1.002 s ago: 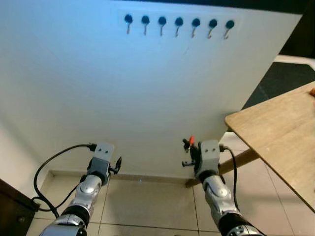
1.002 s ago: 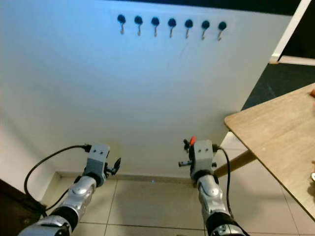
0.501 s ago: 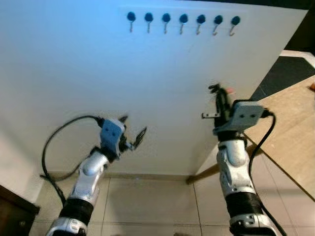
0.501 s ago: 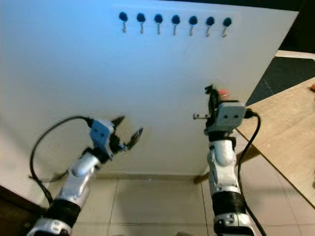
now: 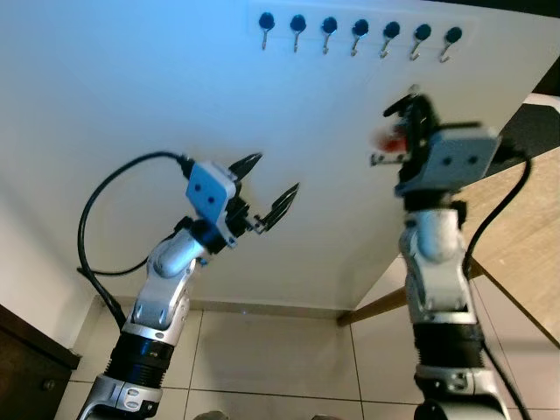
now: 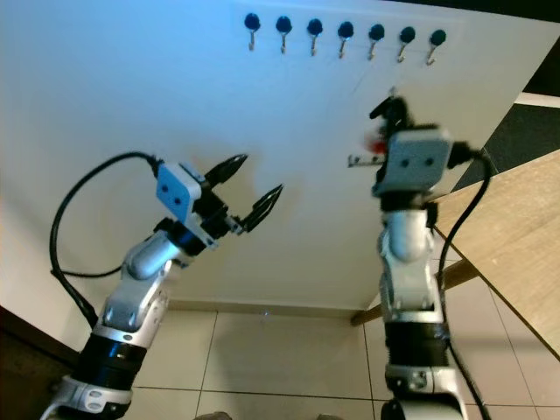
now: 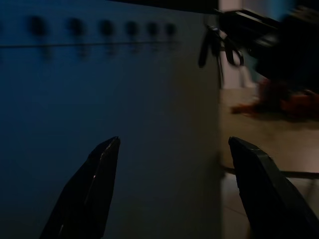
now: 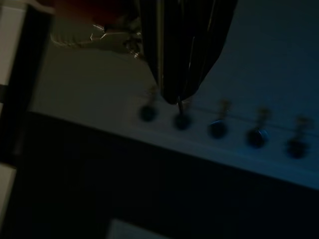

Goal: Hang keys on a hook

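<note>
Your right gripper (image 5: pixel 409 109) is raised in front of the white wall panel (image 5: pixel 157 105), its two black fingers clenched together on the keys (image 5: pixel 388 140), which show as a blurred red tag and a bit of metal sticking out at the gripper's left side. In the right wrist view the fingers (image 8: pixel 182 45) are pressed shut, with the metal key ring (image 8: pixel 99 35) and the red tag beside them, and their tips line up near two of the dark knobs of the hook row (image 8: pixel 219 127) beyond. In your head views the gripper sits below the row of seven hooks (image 5: pixel 357 29), under its right-hand end, and apart from it; each hook has a round dark knob with a small metal hook hanging under it. Nothing hangs on any of them.

Your left gripper (image 5: pixel 267 188) is lifted toward the panel lower down and to the left, with its fingers spread wide and grasping nothing; a black cable (image 5: pixel 101 206) loops from its wrist. A wooden table (image 5: pixel 525 236) juts in at the right, over a tiled floor (image 5: pixel 280 359)
</note>
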You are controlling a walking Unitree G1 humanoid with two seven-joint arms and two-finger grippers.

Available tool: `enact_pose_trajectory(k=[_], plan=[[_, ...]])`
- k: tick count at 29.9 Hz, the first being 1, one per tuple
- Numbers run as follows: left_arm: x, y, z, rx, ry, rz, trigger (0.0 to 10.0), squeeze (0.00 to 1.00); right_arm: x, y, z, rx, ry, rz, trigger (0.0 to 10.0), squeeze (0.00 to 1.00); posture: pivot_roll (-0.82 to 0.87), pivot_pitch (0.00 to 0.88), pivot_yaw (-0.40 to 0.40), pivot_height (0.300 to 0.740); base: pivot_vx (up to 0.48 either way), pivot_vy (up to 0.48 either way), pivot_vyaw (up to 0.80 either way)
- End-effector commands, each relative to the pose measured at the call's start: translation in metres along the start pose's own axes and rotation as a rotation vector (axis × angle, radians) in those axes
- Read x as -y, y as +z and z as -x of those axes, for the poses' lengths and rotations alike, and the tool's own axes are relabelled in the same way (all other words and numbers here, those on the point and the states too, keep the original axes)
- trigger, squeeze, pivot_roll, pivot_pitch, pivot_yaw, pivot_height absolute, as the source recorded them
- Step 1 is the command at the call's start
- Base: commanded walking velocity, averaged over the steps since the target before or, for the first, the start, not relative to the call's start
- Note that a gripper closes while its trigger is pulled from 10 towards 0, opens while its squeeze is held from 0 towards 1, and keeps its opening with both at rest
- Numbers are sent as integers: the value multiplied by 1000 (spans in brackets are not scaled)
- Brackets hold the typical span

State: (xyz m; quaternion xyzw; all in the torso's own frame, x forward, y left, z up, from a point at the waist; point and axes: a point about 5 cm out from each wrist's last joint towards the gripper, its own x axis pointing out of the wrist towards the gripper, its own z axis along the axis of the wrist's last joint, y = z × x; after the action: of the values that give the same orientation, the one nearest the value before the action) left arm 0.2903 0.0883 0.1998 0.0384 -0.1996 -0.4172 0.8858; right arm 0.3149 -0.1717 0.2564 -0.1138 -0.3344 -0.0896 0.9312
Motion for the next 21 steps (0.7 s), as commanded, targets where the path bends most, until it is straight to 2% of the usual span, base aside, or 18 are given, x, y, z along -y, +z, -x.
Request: enact_pose_trajectory(k=[1, 2, 5, 9, 11, 17, 21], plan=[[6, 4, -7, -13, -54, 11, 10000, 0, 5, 0, -8, -33, -25, 58, 10000, 0, 19, 70, -67, 740, 0, 0, 0], [6, 5, -9, -13, -54, 14, 10000, 0, 5, 0, -10, -39, -29, 69, 10000, 0, 20, 71, -64, 740, 0, 0, 0], [-2, 9, -22, -6, 32, -9, 10000, 0, 0, -7, -23, -84, -1, 95, 10000, 0, 17, 71, -60, 740, 0, 0, 0], [-8, 9, -31, -31, 83, -83, 10000, 0, -12, -19, -34, -176, 67, 70, 10000, 0, 14, 73, -52, 740, 0, 0, 0], [-9, 11, -33, -34, 95, -96, 10000, 0, -15, -23, -39, -203, 90, 86, 10000, 0, 14, 77, -52, 740, 0, 0, 0], [-11, 17, -38, -14, 135, -72, 10000, 0, -18, -23, -50, -219, 105, 152, 10000, 0, 16, 82, -58, 740, 0, 0, 0], [-11, 18, -40, -7, 149, -59, 10000, 0, -18, -21, -56, -205, 95, 163, 10000, 0, 18, 85, -61, 740, 0, 0, 0]])
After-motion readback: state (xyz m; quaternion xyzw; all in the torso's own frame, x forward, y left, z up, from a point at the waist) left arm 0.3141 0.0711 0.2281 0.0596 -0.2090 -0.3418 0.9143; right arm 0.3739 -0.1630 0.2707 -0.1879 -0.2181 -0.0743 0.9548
